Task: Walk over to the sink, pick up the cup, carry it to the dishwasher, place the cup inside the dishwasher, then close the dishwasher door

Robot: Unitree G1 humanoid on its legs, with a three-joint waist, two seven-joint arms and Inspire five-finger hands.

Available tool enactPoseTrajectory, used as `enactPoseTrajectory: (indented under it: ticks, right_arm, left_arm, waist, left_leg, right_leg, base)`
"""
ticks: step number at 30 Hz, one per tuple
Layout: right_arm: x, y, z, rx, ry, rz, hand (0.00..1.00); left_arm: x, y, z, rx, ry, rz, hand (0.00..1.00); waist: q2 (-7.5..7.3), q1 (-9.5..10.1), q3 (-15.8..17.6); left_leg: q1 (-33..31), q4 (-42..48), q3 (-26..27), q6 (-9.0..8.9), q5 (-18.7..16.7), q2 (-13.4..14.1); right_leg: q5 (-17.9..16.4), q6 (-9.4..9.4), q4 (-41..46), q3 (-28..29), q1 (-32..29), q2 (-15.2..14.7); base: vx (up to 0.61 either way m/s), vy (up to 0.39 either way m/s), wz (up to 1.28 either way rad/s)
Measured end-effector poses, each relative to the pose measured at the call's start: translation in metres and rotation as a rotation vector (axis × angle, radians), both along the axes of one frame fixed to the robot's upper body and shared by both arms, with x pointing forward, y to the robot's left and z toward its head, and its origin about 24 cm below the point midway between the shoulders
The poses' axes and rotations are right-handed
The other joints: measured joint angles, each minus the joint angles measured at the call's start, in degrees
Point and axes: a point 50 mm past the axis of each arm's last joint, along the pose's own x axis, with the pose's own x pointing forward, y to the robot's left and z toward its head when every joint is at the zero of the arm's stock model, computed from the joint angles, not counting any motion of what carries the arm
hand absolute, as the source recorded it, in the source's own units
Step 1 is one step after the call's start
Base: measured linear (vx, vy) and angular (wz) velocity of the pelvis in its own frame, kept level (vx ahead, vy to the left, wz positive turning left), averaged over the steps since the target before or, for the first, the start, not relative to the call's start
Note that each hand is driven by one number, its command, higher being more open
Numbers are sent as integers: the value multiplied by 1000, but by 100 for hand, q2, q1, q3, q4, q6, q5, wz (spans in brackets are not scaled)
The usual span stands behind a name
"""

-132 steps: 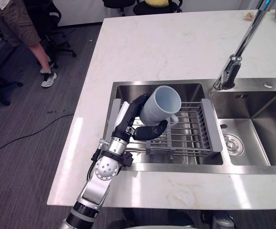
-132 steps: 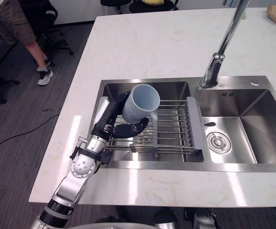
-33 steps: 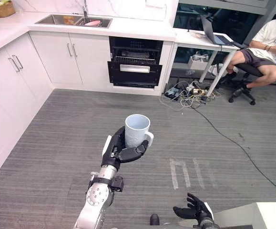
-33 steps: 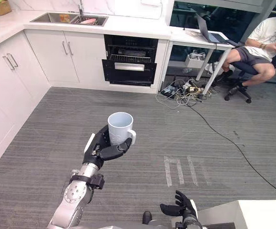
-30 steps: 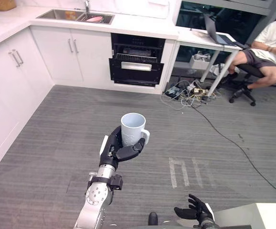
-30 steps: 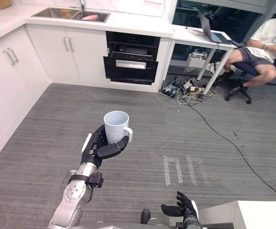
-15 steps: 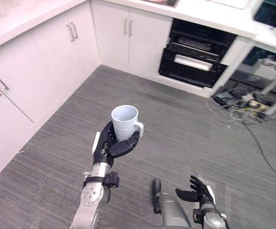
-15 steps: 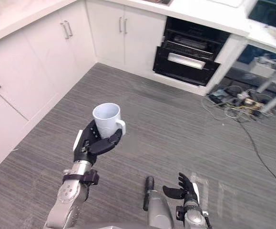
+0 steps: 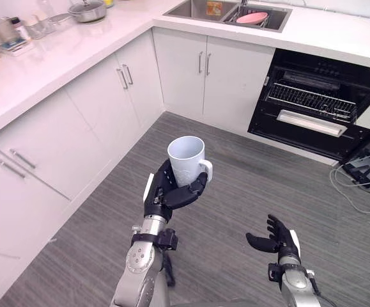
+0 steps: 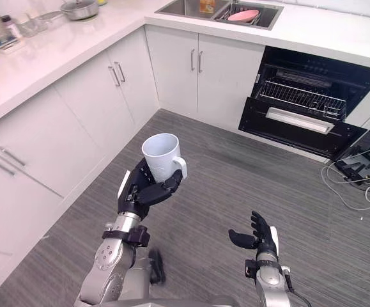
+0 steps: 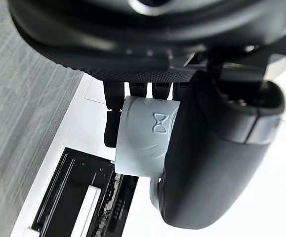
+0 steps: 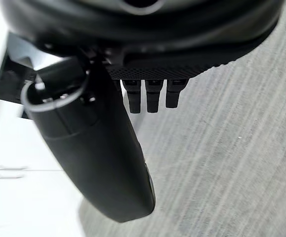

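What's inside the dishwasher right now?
A wire rack sits in the open dishwasher, with no dishes visible on it. The space below is hidden behind the dark front panel.

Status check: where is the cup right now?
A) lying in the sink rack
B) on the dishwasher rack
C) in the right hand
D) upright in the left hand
D: the cup stands mouth up in the left hand, its fingers curled round it above the floor, while the right hand is open and holds nothing.
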Motion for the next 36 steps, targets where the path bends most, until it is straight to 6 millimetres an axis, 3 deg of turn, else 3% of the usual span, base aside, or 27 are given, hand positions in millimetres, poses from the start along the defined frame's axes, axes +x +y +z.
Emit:
enactPoseTrajectory:
  ticks: [1, 2, 3, 4, 5, 6, 7, 8, 10, 11, 12, 14, 15, 16, 18, 19, 20, 21, 22, 23, 25, 26, 29, 31, 32, 33, 36]
  right_arm:
    - [-2, 4, -2, 7, 9, 22, 90]
    - [-4, 4, -3, 10, 16, 23, 90]
    - [-4, 3, -3, 9, 16, 20, 90]
    - [-1, 4, -2, 10, 9, 23, 90]
    - [1, 7, -2, 16, 5, 27, 90]
    - [4, 12, -3, 29, 5, 29, 90]
    - [4, 14, -5, 29, 17, 44, 90]
    - [5, 17, -6, 30, 20, 57, 90]
    - [13, 27, -4, 31, 4, 119, 90]
    - [15, 28, -3, 29, 2, 129, 90]
    - [17, 29, -2, 27, -2, 138, 90]
    - [16, 28, -2, 23, -1, 140, 90]
    - [12, 25, -3, 8, 12, 149, 90]
    - [13, 14, 0, -27, 16, 156, 90]
    - [20, 12, 8, -41, -25, 160, 90]
    - [19, 10, 13, -50, -44, 160, 90]
    - [16, 13, 19, -47, -73, 160, 90]
    - [16, 14, 21, -45, -88, 158, 90]
    - [18, 18, 33, -45, -155, 149, 90]
    - [26, 21, 47, -46, -236, 143, 90]
    - [41, 24, 66, -54, -346, 147, 90]
    - [50, 26, 74, -52, -389, 153, 90]
    - [62, 32, 84, -48, -436, 179, 90]
    - [67, 35, 88, -44, -455, 187, 90]
    - [67, 37, 89, -42, -460, 194, 90]
    - [68, 43, 89, -27, -463, 204, 90]
    - [70, 49, 100, -1, -518, 212, 90]
  left_arm:
    - [2, 4, 2, 5, -9, 20, 30]
    - [2, 6, 2, 10, -5, 33, 30]
    - [2, 6, 1, 12, -1, 34, 30]
    - [2, 7, 1, 27, -2, 30, 30]
    - [2, 9, 1, 44, -3, 27, 30]
    - [1, 13, -1, 86, 6, 19, 30]
    - [0, 13, -4, 97, 23, 19, 30]
    - [-1, 14, -4, 102, 26, 26, 30]
    - [2, 12, -1, 108, 4, 21, 30]
    - [3, 11, 0, 107, -1, 16, 30]
    - [4, 8, 2, 104, -14, 3, 30]
    - [4, 3, 3, 97, -20, -14, 30]
    - [2, 1, 0, 99, -7, -20, 30]
    - [2, -5, -6, 85, 18, -25, 30]
    - [5, -9, -6, 89, 14, -37, 30]
    - [10, -14, -9, 88, 28, -52, 30]
    - [8, -17, -14, 71, 55, -46, 30]
    - [7, -18, -14, 67, 56, -46, 30]
    - [5, -21, -13, 60, 49, -59, 30]
    - [4, -23, -13, 62, 43, -71, 30]
    - [3, -27, -13, 54, 43, -87, 30]
    - [3, -27, -13, 55, 44, -90, 30]
    - [3, -25, -13, 94, 36, -80, 30]
    - [4, -23, -13, 110, 31, -63, 30]
    - [4, -21, -14, 118, 38, -50, 30]
    - [4, -16, -15, 143, 41, -31, 30]
    - [10, -8, -11, 160, 23, 5, 30]
  waist:
    - [-77, -70, 22]
    - [-119, -71, 29]
    - [-130, -65, 24]
    - [-247, -57, 34]
    - [-367, -64, 47]
    - [-482, -134, 47]
    - [-464, -192, 51]
    - [-436, -189, 50]
    - [-246, -305, 62]
    - [-198, -343, 59]
    - [-146, -427, 72]
    - [-173, -475, 46]
    - [-216, -548, -22]
    - [136, -507, -104]
    - [171, -571, -109]
    - [195, -617, -87]
    - [203, -516, -65]
    - [200, -489, -63]
    - [214, -391, -75]
    - [139, -384, -96]
    - [109, -327, -110]
    - [104, -244, -110]
    - [101, -141, -111]
    - [136, -118, -132]
    - [137, -76, -187]
    - [-18, -151, -272]
    - [-83, -232, -319]
  left_leg:
    - [-195, 607, -20, 150, -437, 7]
    - [-257, 1107, 20, 176, -884, 18]
    - [-232, 1225, 82, 184, -1093, 4]
    - [-31, 1252, 285, 138, -1456, -65]
    - [138, 1179, 389, 176, -1565, -176]
    - [498, 1063, 473, 242, -1703, -332]
    - [964, 811, 604, 247, -1807, -364]
    - [1231, 596, 674, 233, -1815, -379]
    - [2082, -255, 820, 152, -1782, -364]
    - [2242, -412, 828, 136, -1775, -360]
    - [2528, -639, 840, 92, -1783, -354]
    - [2910, -728, 838, -157, -1931, -415]
    - [3172, -672, 732, -369, -2113, -508]
    - [3213, -430, 672, -408, -2165, -270]
    - [3000, 287, 533, -559, -1932, -187]
    - [2726, 1367, 438, -614, -1504, 58]
    - [2394, 2807, 473, -651, -995, 542]
    - [2295, 3081, 494, -644, -1037, 650]
    - [1862, 3915, 555, -583, -1237, 1002]
    - [1364, 4169, 623, -434, -1458, 1132]
    - [792, 3638, 633, -201, -1779, 1060]
    - [601, 2840, 430, -176, -1852, 808]
    - [364, 871, -583, -335, -1723, 186]
    - [331, -111, -1150, -437, -1181, -15]
    - [498, -110, -1146, -300, -421, -109]
    - [406, 363, -949, -105, -683, -205]
    - [305, 1062, -684, 159, -1363, -238]
  right_leg:
    - [29, -7, 237, 159, -75, -61]
    - [30, -2, 625, 381, -156, -130]
    - [28, 1, 1011, 484, -310, -138]
    - [125, 242, 2370, 544, -921, -321]
    - [354, 653, 3168, 539, -1294, -495]
    - [440, 961, 4584, 548, -1960, -616]
    - [223, 567, 5298, 364, -2439, -560]
    - [100, 355, 5348, 226, -2647, -507]
    - [-285, -213, 4705, -439, -3456, -106]
    - [-329, -293, 4363, -579, -3624, -13]
    - [-235, -376, 3442, -782, -3909, 161]
    - [450, -505, 1940, -886, -4090, 418]
    - [1826, -990, 1610, -782, -4021, 486]
    - [1421, -1077, 2105, -837, -4097, 605]
    - [938, -1047, 2436, -844, -4057, 529]
    - [650, -1033, 2477, -961, -3700, 525]
    - [474, -1071, 2182, -929, -3048, 683]
    - [453, -1071, 2106, -923, -2906, 733]
    - [387, -1098, 1822, -870, -2498, 869]
    - [250, -1157, 1635, -818, -2267, 867]
    - [162, -1076, 1460, -580, -2018, 855]
    - [85, -1004, 1449, -319, -1931, 821]
    - [-143, -788, 1456, 288, -1729, 717]
    - [-396, -551, 1615, 733, -1654, 683]
    - [-616, -331, 1822, 1084, -1654, 665]
    - [-722, -268, 1830, 1292, -1636, 501]
    - [-697, -196, 1761, 1560, -1586, 342]
  base:
    - [538, 265, -1]
    - [534, 261, -14]
    - [513, 277, -40]
    - [393, 204, -43]
    - [481, 204, -43]
    - [619, 131, -30]
    - [640, 104, -33]
    - [688, 83, -49]
    - [580, 59, -40]
    - [580, 30, -9]
    - [480, 4, 2]
    - [651, -39, 13]
    - [837, -63, 1]
    - [699, -52, -5]
    - [552, -99, 7]
    - [650, -165, 17]
    - [610, -150, 3]
    - [428, -95, -35]
    - [371, -60, -27]
    - [355, -49, -27]
    - [353, 31, -52]
    - [368, 101, -85]
    - [414, 244, -110]
    - [433, 330, -121]
    - [456, 387, -121]
    - [451, 379, -102]
    - [430, 385, -67]
